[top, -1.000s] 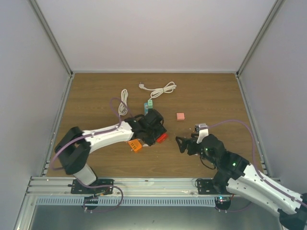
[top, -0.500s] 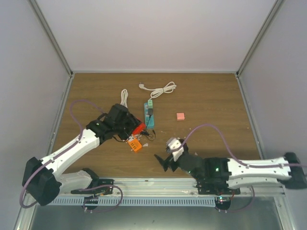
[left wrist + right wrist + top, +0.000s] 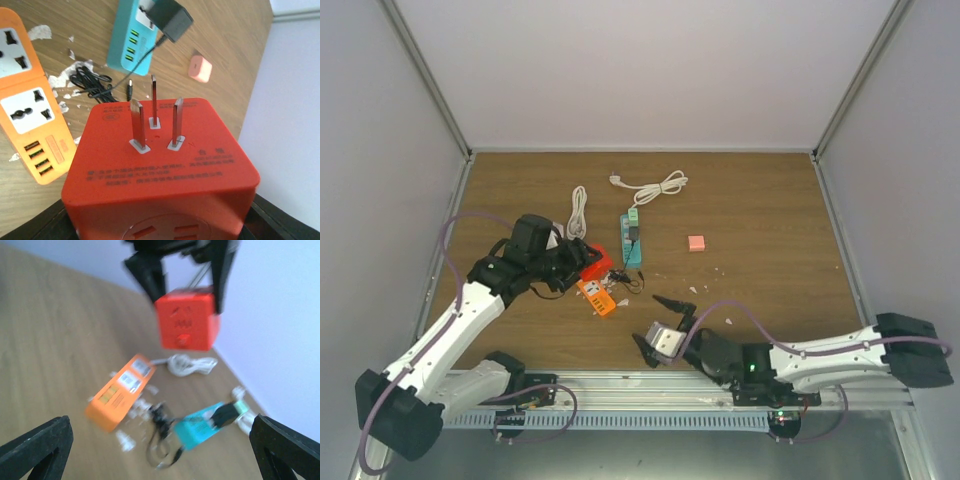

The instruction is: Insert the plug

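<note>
At left, the left gripper (image 3: 592, 262) pinches a red cube-shaped plastic adapter (image 3: 160, 165) aloft, seemingly keeping it clear of the orange plastic power strip (image 3: 598, 298). Rightward, the small black boxy plug (image 3: 170, 19) sits on the teal power strip (image 3: 127, 45), near its middle. Its long axis apparently runs along the strip, wire trailing nearward. Near right, the right gripper (image 3: 657, 326) hangs spread, empty.

The plug (image 3: 634, 232) sat on a power strip (image 3: 633, 254) near the middle of the table (image 3: 770, 200), its wire (image 3: 630, 282) trailing nearward. Left of the wire lay a second power strip (image 3: 597, 298), and the cube adapter (image 3: 601, 262) was just behind it (held up off the table by the left gripper (image 3: 592, 263)). A small block (image 3: 696, 243) lay to the right of the first strip, a coiled cord (image 3: 578, 212) to its left and a second cord (image 3: 655, 186) behind it.
</note>
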Controlling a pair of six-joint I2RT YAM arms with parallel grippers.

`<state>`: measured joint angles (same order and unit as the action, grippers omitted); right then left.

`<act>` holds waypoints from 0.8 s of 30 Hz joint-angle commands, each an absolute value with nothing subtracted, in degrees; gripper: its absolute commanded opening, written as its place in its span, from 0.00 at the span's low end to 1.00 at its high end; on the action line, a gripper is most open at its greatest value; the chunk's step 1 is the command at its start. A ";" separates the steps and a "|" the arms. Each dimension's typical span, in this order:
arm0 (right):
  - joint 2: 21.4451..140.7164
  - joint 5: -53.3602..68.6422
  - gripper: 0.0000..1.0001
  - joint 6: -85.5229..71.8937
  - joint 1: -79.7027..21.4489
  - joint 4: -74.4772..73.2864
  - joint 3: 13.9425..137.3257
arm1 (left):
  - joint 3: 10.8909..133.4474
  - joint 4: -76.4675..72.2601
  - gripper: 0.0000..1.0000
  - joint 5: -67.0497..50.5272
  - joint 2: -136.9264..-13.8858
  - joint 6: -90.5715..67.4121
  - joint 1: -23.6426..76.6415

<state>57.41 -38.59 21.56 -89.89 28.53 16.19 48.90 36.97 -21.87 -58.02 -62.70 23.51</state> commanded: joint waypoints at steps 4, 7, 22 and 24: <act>62.93 -26.11 1.00 34.52 -83.61 45.70 20.07 | 49.37 37.40 0.38 -27.88 -52.33 -58.57 23.19; 70.07 -25.78 1.00 35.32 -82.30 50.31 23.13 | 49.40 37.46 0.38 -29.13 -51.25 -58.59 23.15; 87.25 -28.12 1.00 33.32 -76.52 57.17 35.51 | 50.11 36.96 0.38 -30.29 -50.00 -61.38 22.99; 87.68 -29.02 0.99 32.83 -76.17 57.38 35.82 | 50.01 36.87 0.38 -30.26 -50.02 -61.78 22.97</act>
<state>86.48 -27.00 33.80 -77.08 53.63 34.24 48.88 39.11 -28.93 -51.13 -60.90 23.46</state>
